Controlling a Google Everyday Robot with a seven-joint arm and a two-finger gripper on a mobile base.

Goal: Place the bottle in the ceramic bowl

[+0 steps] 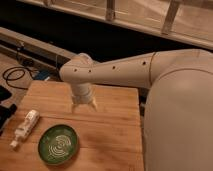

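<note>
The small white bottle (25,128) lies on its side on the wooden table (112,135) near the left edge, cap end toward the front. The dark green ceramic bowl (58,144) with white swirl lines sits just right of it, near the front edge, with nothing in it. My gripper (84,106) hangs from the white arm above the middle of the table, behind and to the right of the bowl, apart from both objects and holding nothing.
My large white arm (175,100) fills the right side of the view. Black cables (15,75) lie on the floor beyond the table's left back corner. A dark object (4,107) sits off the table's left edge.
</note>
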